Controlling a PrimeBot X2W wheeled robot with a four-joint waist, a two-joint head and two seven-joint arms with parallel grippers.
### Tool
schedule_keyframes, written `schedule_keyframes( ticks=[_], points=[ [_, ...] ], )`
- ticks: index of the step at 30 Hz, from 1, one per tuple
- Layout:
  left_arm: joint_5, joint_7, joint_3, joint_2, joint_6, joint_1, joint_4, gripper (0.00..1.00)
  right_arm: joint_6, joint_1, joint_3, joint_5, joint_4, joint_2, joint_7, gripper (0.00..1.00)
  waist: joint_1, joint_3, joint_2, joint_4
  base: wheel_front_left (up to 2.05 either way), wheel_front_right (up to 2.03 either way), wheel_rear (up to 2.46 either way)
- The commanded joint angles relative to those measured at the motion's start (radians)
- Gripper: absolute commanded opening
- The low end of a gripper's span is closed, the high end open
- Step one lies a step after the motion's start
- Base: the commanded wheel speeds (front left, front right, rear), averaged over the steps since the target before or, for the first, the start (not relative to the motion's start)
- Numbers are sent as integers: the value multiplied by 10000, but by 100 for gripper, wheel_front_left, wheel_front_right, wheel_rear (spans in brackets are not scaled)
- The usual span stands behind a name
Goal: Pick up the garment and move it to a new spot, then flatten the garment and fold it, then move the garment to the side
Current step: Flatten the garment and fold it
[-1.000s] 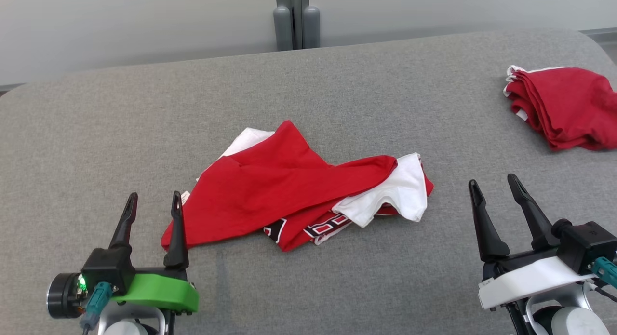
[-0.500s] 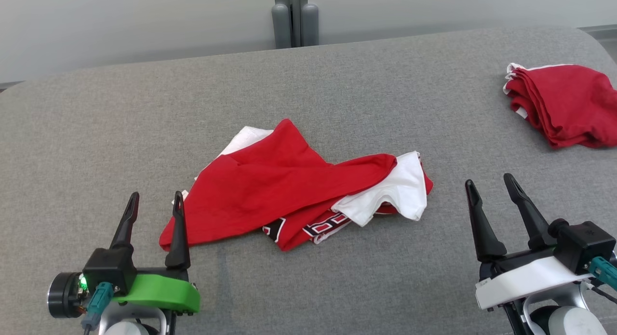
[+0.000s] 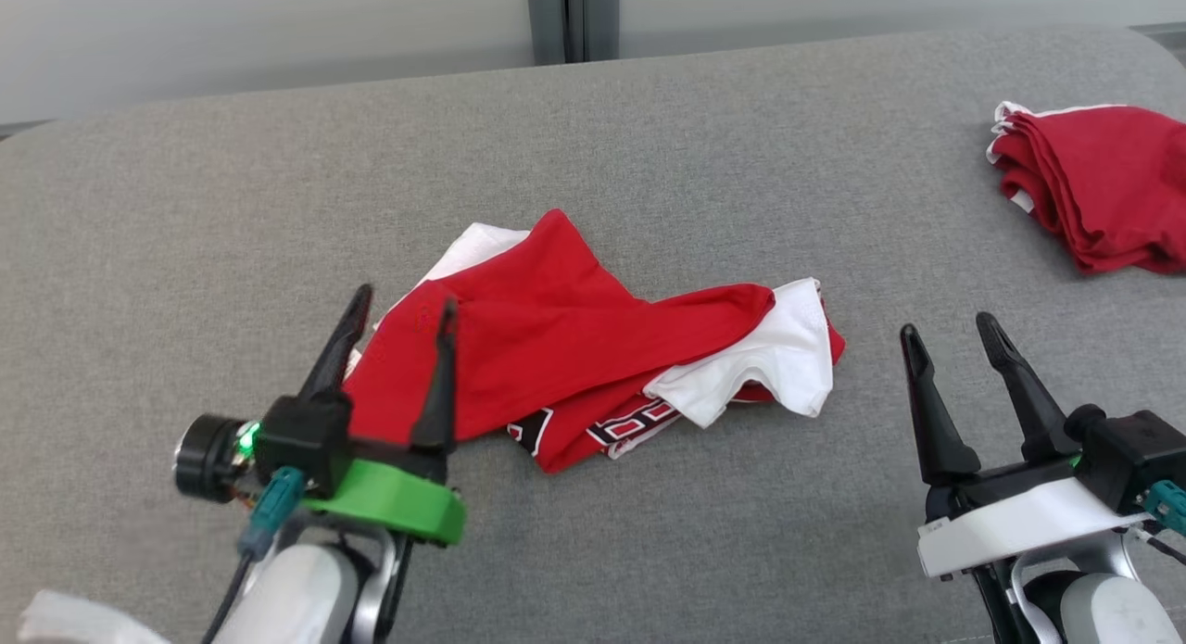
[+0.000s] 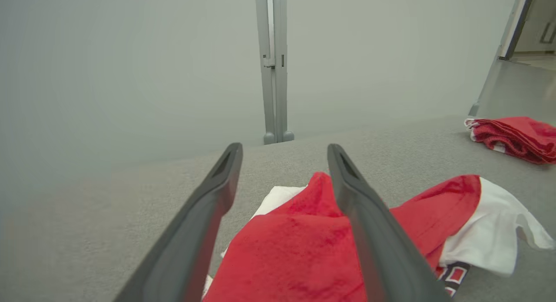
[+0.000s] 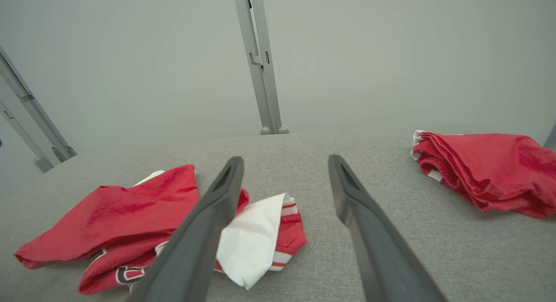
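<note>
Garment [image 3: 593,347] crumpled at centre of table [image 3: 232,208], L gripper [image 3: 406,297] spread open, empty, over its left end, R gripper [image 3: 947,324] open, empty, well right of it, folded red pile [image 3: 1093,185] beyond by table's right edge.

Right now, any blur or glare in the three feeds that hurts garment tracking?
Head view: left gripper and its forearm smeared, crumpled garment sharp, no glare. Left wrist view: near fingers and close cloth soft. Right wrist view: garment crisp, lighting flat, faint shadows.
</note>
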Motion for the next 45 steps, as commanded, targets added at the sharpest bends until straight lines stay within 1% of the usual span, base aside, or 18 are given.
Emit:
schedule_keyframes(
  ticks=[1,5,7,11,15,20,23,24,25,26,32,35,38,41,43,45],
  points=[
    [140,147,-223,-171,-178,-438,-18,100,0,-165,10,-51,-85,1,-6,100,0,377,0,19,0,0,0],
    [258,708,-1103,-824,-745,-1571,251,100,0,-432,81,-64,-167,15,-28,100,0,978,0,-191,0,0,0],
    [242,1000,-1511,-1200,-1041,-2076,630,100,0,-545,116,-40,-117,53,-99,100,0,1262,0,-376,0,0,0],
    [80,1480,-2064,-1708,-1468,-2710,1457,100,0,-736,200,24,3,136,-252,100,0,1680,0,-779,0,0,0],
    [-20,1811,-2400,-1909,-1772,-3100,2289,100,0,-903,258,86,194,224,-450,100,0,1944,0,-1164,0,0,0],
    [-184,2407,-2686,-1953,-2087,-3388,3136,100,0,-974,274,166,444,314,-683,100,0,2106,0,-1462,0,0,0],
    [-164,2574,-2716,-1838,-2054,-3482,3425,100,0,-1026,284,188,569,362,-805,100,0,2143,0,-1527,0,0,0],
    [-129,2543,-2695,-1799,-2021,-3512,3467,86,0,-1050,284,198,602,370,-825,100,0,2152,0,-1536,0,0,0],
    [-101,2461,-2653,-1761,-1980,-3546,3503,35,0,-1079,290,218,635,385,-861,100,0,2160,0,-1545,0,0,0],
    [-88,2406,-2622,-1739,-1977,-3575,3511,0,0,-1095,296,221,666,396,-893,100,0,2160,0,-1547,0,0,0],
    [-182,1830,-2322,-1596,-1809,-3642,3250,0,0,-1085,270,246,804,434,-957,100,0,2028,0,-1403,0,0,0],
    [-281,1440,-1991,-1468,-1556,-3540,2935,0,0,-1016,214,245,811,437,-918,100,0,1888,0,-1223,0,0,0],
    [-416,1087,-1391,-1111,-1049,-3185,2524,0,0,-944,160,234,772,433,-853,100,0,1745,0,-1024,0,0,0],
    [-626,740,-475,-578,-345,-2681,1980,0,0,-883,55,188,694,371,-778,100,0,1618,0,-766,0,0,0],
    [-832,559,160,-185,55,-2240,1698,0,0,-874,4,177,626,360,-734,100,0,1547,0,-600,0,0,0],
    [-1136,461,720,121,365,-1735,1524,0,0,-845,-59,145,552,325,-660,100,0,1486,0,-429,0,0,0]
  ],
)
